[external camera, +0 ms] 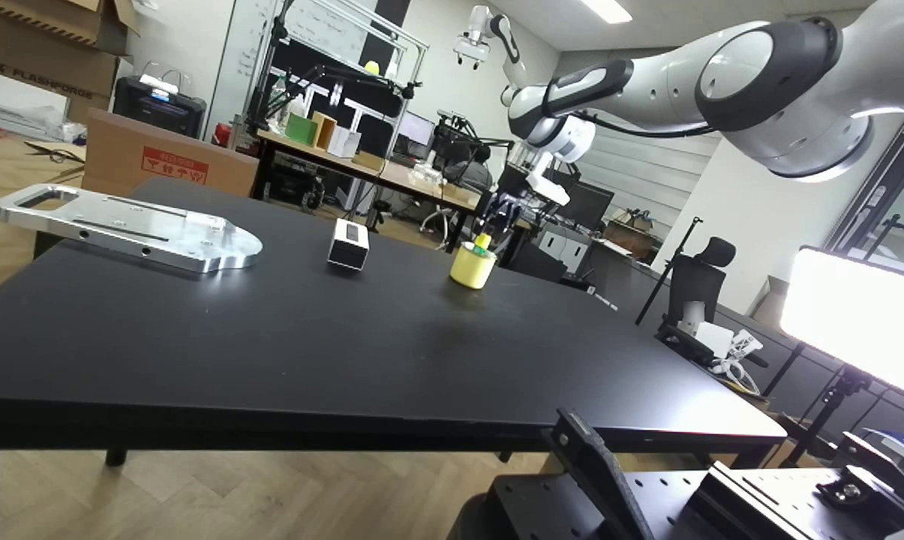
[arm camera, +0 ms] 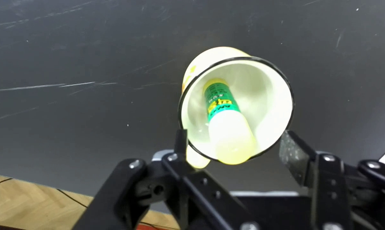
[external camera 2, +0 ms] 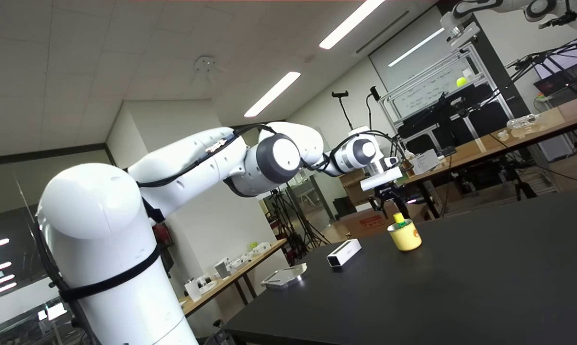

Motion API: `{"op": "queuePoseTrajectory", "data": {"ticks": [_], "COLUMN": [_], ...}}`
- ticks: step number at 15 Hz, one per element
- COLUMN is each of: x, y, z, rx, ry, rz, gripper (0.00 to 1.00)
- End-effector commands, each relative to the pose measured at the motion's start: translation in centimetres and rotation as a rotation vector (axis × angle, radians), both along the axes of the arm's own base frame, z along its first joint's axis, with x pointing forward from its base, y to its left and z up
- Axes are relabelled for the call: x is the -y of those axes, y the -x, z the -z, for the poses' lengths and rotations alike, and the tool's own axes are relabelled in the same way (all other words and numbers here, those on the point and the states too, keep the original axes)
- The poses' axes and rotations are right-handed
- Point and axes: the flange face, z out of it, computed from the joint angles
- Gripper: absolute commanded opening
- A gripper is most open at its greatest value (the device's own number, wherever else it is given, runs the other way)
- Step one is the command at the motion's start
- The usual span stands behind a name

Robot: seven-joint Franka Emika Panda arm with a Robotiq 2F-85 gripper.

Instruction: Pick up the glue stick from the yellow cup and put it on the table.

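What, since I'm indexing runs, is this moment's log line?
gripper: open | glue stick: tilted inside yellow cup, ungripped | yellow cup: upright on table | placing: pending

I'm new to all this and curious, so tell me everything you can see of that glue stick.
The glue stick is a round, plastic-looking tube with yellow ends and a green printed label. It stands in the yellow cup, a yellow end poking out; whether it leans against the side is unclear. The open gripper isn't touching it.
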Motion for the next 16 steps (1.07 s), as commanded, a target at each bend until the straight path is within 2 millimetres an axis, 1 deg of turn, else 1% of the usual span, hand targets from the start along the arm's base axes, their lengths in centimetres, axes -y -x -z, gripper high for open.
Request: {"op": "queuePoseTrajectory", "data": {"ticks": [1,3,4,6,8,10,12,14,16], "x": [-0.1,-0.2,-0.1,0.0,0.2,0.3,0.3,0.6,1.6], "y": [-0.3,-0.3,-0.2,-0.1,-0.1,-0.1,-0.1,0.2,0.4], "z": [0.2,0.4,0.4,-0.1,-1.6,-3.6,-6.4,-9.8,-13.7], "rx": [0.029,0.027,0.016,-0.003,-0.018,-0.03,-0.038,-0.059,-0.048], "ry": [-0.015,-0.015,-0.013,-0.014,-0.018,-0.007,0.002,0.019,0.024], "rz": [0.001,0.0,0.006,0.017,0.033,0.037,0.034,0.03,0.036], "gripper": [0.45,0.33,0.25,0.11,0.09,0.09,0.09,0.09,0.09]}}
